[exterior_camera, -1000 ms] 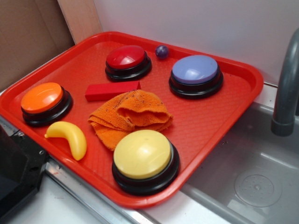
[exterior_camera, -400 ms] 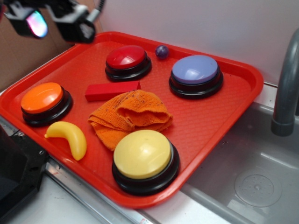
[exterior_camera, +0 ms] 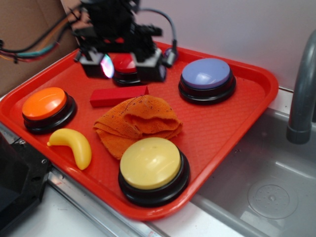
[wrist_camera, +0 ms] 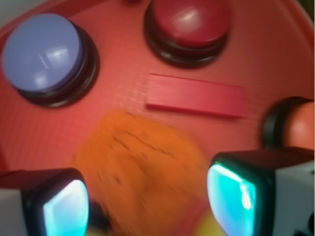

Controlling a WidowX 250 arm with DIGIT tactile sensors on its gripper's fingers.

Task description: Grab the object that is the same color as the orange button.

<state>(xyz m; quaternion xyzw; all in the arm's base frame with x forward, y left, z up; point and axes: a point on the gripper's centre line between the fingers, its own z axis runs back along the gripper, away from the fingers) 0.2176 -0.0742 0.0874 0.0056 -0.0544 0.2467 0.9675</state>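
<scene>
Red tray (exterior_camera: 237,123) carries everything; orange rag (exterior_camera: 136,122) lies at its middle, between red block (exterior_camera: 118,95) and yellow button (exterior_camera: 150,164); gripper (exterior_camera: 123,66) hovers above, jaws wide open, empty.

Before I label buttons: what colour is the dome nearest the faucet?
Pale blue-violet dome on a black base; clearest in the exterior view.

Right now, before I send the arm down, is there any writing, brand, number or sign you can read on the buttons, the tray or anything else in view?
None: no readable text in either view.
The orange cloth, orange button, red tray, red block, banana and the yellow, blue and red buttons are all plain.
The wrist view is motion-blurred; no marks show there.
The gripper shows glowing pads, no lettering.
</scene>
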